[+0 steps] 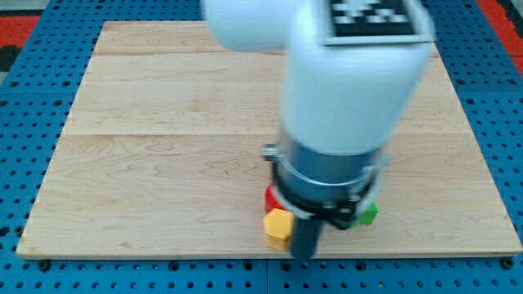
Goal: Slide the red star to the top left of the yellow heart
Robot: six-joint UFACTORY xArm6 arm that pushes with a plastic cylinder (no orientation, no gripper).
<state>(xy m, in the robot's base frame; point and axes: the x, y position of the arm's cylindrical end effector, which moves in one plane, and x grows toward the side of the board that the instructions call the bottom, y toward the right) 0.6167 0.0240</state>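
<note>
Tip: your rod comes down out of the arm's wrist near the view's bottom, a little right of centre. My tip (301,255) sits close to the desk's bottom edge, touching or just beside the right side of the yellow block.
Pincer: you have none on this arm; it ends in the plain dark rod, so nothing is clenched or grasped, and the rod only bears against blocks from the side.
Yellow block: the yellow block (279,226) lies immediately to the view's left of my tip. Its outline is blurred and partly cut off by the rod, so you cannot confirm a heart shape from here.
Red block: the red block (270,198) shows only as a small sliver just above the yellow block, towards the view's top left of it, tucked under the dark wrist collar. It is probably the star, but too little of it shows to tell the shape. It looks to be touching or very nearly touching the yellow block.
Green block: the green block (369,213) peeks out at the view's right of the wrist, near my tip but apart from the yellow and red blocks; shape not readable.
Arm: the white arm (351,73) with its dark collar fills the view's upper middle and hides the desk beneath it.
Desk: the pale wooden desk (147,163) rests on a blue perforated base (24,98).
</note>
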